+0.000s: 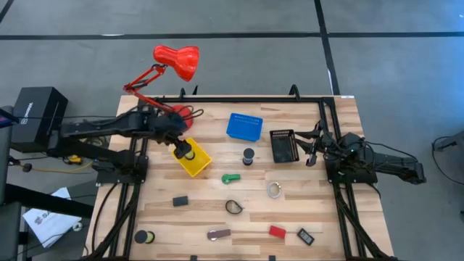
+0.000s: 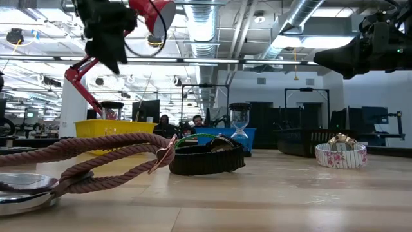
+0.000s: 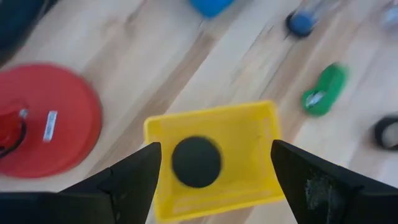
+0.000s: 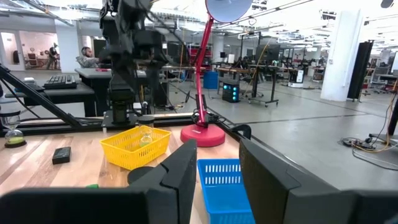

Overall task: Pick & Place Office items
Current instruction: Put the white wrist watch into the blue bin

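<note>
Left gripper (image 1: 181, 145) is hovering over the yellow plastic mesh basket (image 1: 197, 164), toward the worktop's far left corner, beside the red desk lamp's round base (image 3: 46, 121). Its fingers are standing wide apart and released, holding nothing. A black-capped hourglass is sitting inside the basket, directly below the gap between the fingers.

Right gripper (image 1: 313, 148) is waiting near the right edge, next to the black mesh basket (image 1: 284, 145); it's partly open.

Other items are lying loose across the worktop: green piece (image 1: 230, 177) mid-table, clear ring (image 1: 274, 190) right of it, black block (image 1: 180, 201), black loop (image 1: 233, 207), brownish bar (image 1: 219, 234) and red block (image 1: 277, 231) along the near edge, another hourglass (image 1: 144, 236) at the near left corner.

Risks as I'm judging them: the basket looks light and unfixed, so a finger clipping its rim on the way up could drag or tip it. The lamp arm is crossing close to the left arm, so a careless swing could snag it.
</note>
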### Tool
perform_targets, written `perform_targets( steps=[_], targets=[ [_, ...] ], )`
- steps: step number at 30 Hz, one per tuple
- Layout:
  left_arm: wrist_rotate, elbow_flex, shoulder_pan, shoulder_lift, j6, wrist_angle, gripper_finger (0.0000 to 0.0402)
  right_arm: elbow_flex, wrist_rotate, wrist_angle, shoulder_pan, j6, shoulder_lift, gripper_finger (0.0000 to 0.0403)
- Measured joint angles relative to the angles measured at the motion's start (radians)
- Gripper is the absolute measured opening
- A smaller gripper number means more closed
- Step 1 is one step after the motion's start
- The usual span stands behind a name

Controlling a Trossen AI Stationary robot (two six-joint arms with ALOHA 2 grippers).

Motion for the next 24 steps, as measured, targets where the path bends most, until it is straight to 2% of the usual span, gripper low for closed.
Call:
perform_targets(
  steps=[10,24],
  targets=[
    [0.001,-0.026,-0.111,-0.059,-0.001,0.17,0.0296,0.0,0.0,-0.001,0.001,0.0,0.0,0.0113],
    [0.002,-0.3,-0.317,-0.059,0.026,0.592,0.0296,0.0,0.0,-0.001,0.001,0.0,0.0,0.0113]
  ],
)
